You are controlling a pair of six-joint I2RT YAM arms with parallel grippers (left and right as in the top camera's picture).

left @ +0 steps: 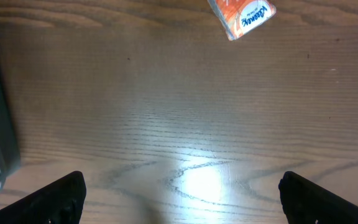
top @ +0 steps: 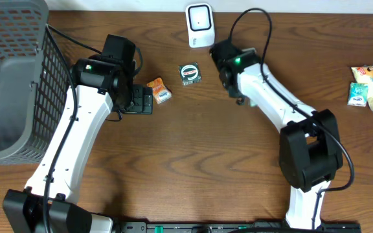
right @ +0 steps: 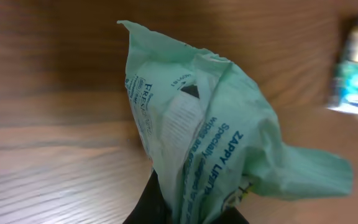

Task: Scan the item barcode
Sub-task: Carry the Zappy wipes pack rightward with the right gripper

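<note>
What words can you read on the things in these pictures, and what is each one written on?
"ZAPPY LIFE": on the mint-green crinkled plastic packet.
"wipes": small print beside it on the same packet; the other print there is too creased to read.
Blue lettering on the small orange packet: too blurred to read.
Print on the dark square sachet with round logo and on the colourful packets at far right: too small to read.
</note>
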